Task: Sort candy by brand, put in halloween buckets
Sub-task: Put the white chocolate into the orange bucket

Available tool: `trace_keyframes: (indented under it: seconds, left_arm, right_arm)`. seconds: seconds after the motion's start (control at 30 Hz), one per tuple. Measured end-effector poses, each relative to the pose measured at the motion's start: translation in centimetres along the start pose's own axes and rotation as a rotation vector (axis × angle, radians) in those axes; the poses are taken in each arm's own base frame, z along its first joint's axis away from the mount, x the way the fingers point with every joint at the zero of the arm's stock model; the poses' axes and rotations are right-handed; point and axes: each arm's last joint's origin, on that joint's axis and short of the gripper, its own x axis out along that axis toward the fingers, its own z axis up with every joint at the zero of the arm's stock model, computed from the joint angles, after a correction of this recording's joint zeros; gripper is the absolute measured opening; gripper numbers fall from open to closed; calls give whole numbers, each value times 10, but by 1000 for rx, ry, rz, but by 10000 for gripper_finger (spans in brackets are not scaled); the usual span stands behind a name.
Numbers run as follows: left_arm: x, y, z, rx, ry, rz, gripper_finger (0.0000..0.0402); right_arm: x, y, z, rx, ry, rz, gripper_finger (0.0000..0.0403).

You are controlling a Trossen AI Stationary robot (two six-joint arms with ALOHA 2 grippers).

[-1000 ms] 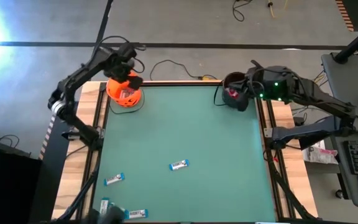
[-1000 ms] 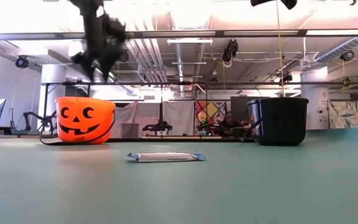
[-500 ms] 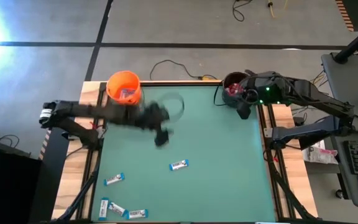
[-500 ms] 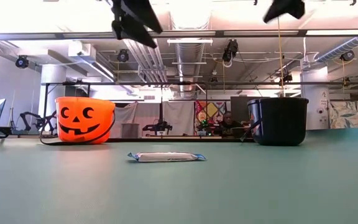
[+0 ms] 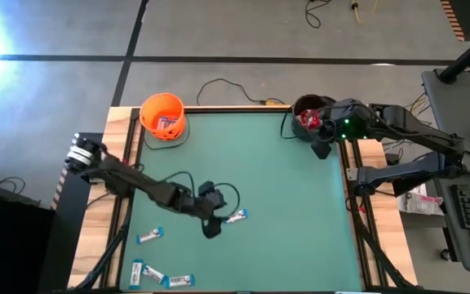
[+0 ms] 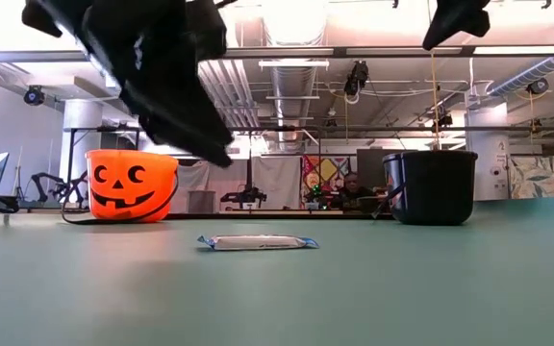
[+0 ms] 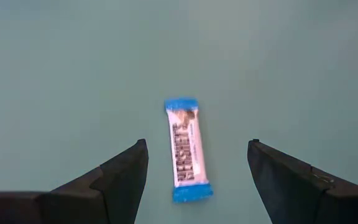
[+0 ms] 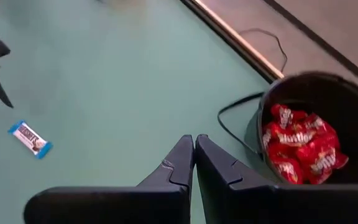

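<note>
Here, one blue-and-white bar (image 5: 236, 216) lies flat near the middle of the tabletop (image 5: 284, 188), a little toward the near edge. My left gripper (image 5: 210, 222) hangs just above it, jaws spread wide with nothing in them; in the left wrist view the bar (image 7: 186, 149) sits lengthwise between my two dark fingers (image 7: 120, 177), touching neither. In the low view the same bar (image 6: 258, 241) rests alone on the green surface.

Four more blue-and-white bars lie toward the near left corner: one (image 5: 149, 235) by the left edge, and three (image 5: 139, 272) (image 5: 179, 280) close to the near edge.

The orange bucket (image 5: 162, 116) stands at the far left corner, with light-wrapped candy showing inside. In the low view its pumpkin face (image 6: 130, 184) looks toward the near edge.

The black bucket (image 5: 307, 119) stands at the far right corner, and red packets (image 8: 298, 143) fill the bottom of it. My right gripper (image 5: 321, 145) hovers just beside that bucket, over the tabletop's far right edge, jaws pressed together and holding nothing (image 8: 194, 149).

A cable (image 5: 219, 86) loops on the floor beyond the far edge.
</note>
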Motion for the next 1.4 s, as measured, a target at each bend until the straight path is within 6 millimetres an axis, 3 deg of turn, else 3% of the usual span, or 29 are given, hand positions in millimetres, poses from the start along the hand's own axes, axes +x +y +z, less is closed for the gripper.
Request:
trace_keyframes:
  seconds: [0.2,0.47,0.67,0.87,1.13,1.4]
  left_arm:
    - [27,-16,-21,35,-24,35,259]
    - [73,-8,-45,1,-74,140,259]
    - [93,-8,-55,-9,-86,87,259]
    - [108,-6,-67,2,-119,144,256]
    - [120,-6,-78,121,-166,172,204]
    - [131,-5,-84,76,-258,168,138]
  right_arm:
    - [6,-1,-5,0,87,-33,9]
    - [24,1,-6,2,195,-108,9]
    - [39,4,-7,-50,302,-138,9]
    - [52,7,-6,-92,347,-146,9]
    - [57,7,-6,-166,391,-153,9]
    - [54,7,-4,-165,393,-155,9]
